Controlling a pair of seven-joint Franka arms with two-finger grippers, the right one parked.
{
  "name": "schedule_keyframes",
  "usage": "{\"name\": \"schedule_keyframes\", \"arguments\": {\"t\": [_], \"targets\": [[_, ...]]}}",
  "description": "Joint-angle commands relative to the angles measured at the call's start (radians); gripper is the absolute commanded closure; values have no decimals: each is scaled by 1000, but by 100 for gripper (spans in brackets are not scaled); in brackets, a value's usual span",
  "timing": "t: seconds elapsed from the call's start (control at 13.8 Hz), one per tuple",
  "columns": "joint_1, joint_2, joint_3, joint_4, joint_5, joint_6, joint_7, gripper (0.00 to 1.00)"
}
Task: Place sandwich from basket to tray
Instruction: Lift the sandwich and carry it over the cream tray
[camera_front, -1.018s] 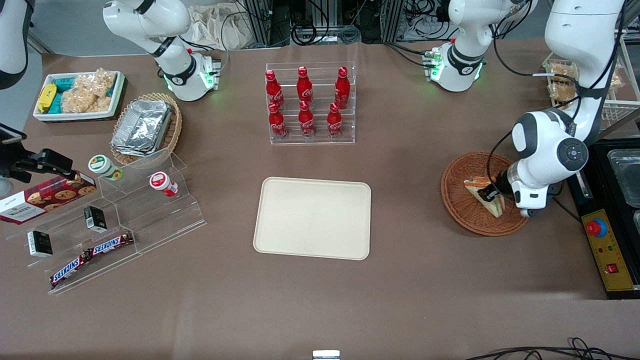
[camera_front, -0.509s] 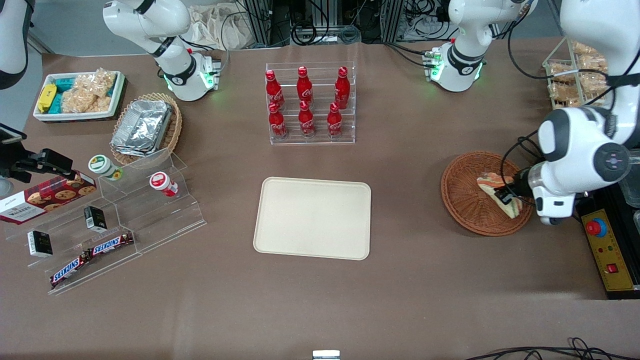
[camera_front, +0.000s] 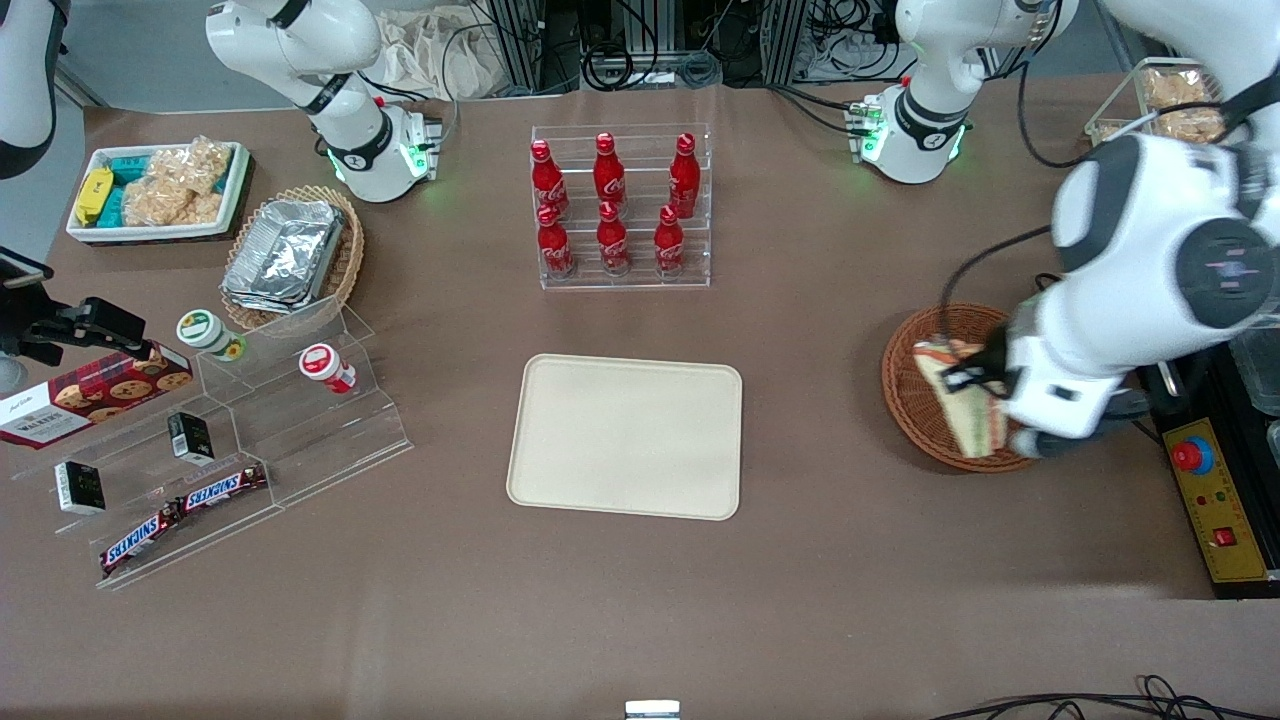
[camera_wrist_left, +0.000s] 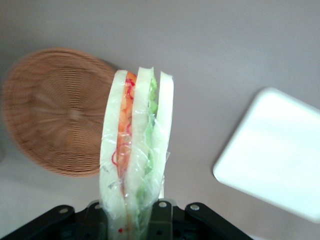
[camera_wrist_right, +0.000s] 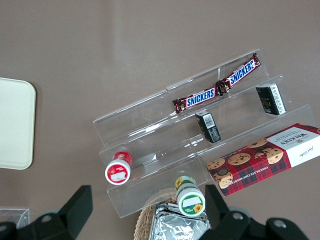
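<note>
The cream tray is seen lying flat on the brown counter, nearer the front camera than the clear rack of red cola bottles; nothing rests on it. In the left wrist view only two rounded corners of the tray are shown, the rest being cut off by the frame edge.

Toward the working arm's end, the round reddish-brown wicker basket is noted. Part of its rim and floor is covered in the front view by the white arm and by the sandwich. In the wrist view the basket appears blurred but nothing can be seen inside it.

The sandwich is held clear of the basket floor, above the basket's area, by the end effector, which is closed on it. In the wrist view the sandwich is seen edge-on, with pale bread slices, orange, red and green filling and clear wrap; its gripped end passes between the black fingers and is hidden there. The fingertips themselves can be made out in the front view, to the left of the wrist housing.
</note>
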Motion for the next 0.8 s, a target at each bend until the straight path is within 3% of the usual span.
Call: {"name": "schedule_keyframes", "arguments": {"t": [0.0,0.15,0.36,0.51,0.73], "targets": [[-133,245,-7,187,17,79,31,100],[-205,377,-7,267,17,147,31,100],[-282,489,-1,267,57,294,-43,100],[-331,536,-2,259,114,311,-80,100],[-352,547,-1,233,120,318,-103,100]]}}
